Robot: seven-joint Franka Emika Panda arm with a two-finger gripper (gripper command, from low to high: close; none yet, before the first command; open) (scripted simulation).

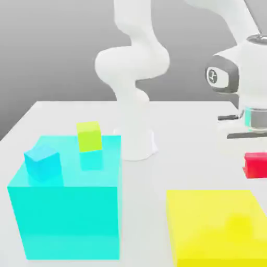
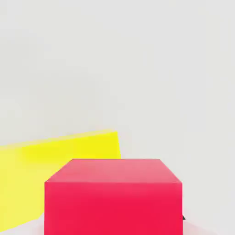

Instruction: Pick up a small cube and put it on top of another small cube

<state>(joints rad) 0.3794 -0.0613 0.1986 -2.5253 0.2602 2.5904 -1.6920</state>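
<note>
While hanging at the exterior view's right edge:
claw (image 1: 256,156): clamping the small plain red cube (image 1: 256,165)
red cube: sitting raised above the white desk (image 1: 57,117), beside the big yellow block (image 1: 219,224)

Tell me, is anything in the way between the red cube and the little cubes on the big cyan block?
Nothing visible blocks it. The red cube sits at the gripper; bare table lies between it and the cyan block.

Exterior view: raised, facing arm base (image 1: 134,141) across table (image 1: 172,112). Hand view: close behind red cube (image 2: 113,195). Both views share red cube and yellow block (image 1: 219,227).
</note>
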